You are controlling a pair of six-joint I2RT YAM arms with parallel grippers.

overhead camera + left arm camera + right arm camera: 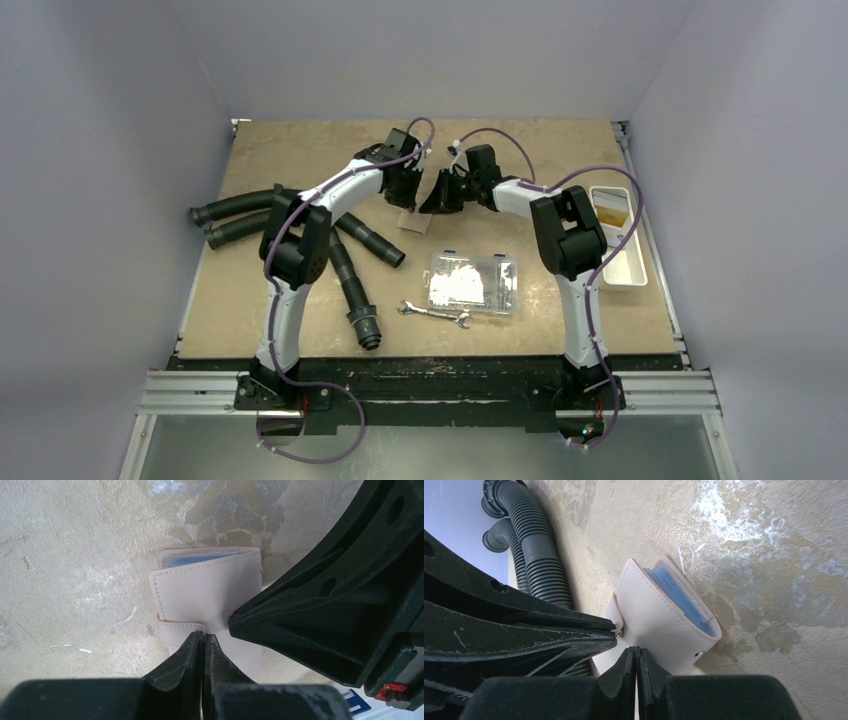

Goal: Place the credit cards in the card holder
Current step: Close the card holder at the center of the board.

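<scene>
1. The card holder, pale tan, sits at the upper centre of the overhead view, between the two arm tips; whether it rests on the table or is lifted just off it I cannot tell
2. Left gripper: its jaws are pressed together at the bottom centre of its wrist view, pinching the end of the holder's strap
3. Right gripper: its jaws are likewise together, against the middle of the holder's front at the bottom centre of its own view
4. The credit cards show as light-blue edges inside the holder's open pocket
5. Grey ribbed hoses lie at the left, a clear plastic box and a wrench at lower centre, and a white tray at the right
</scene>
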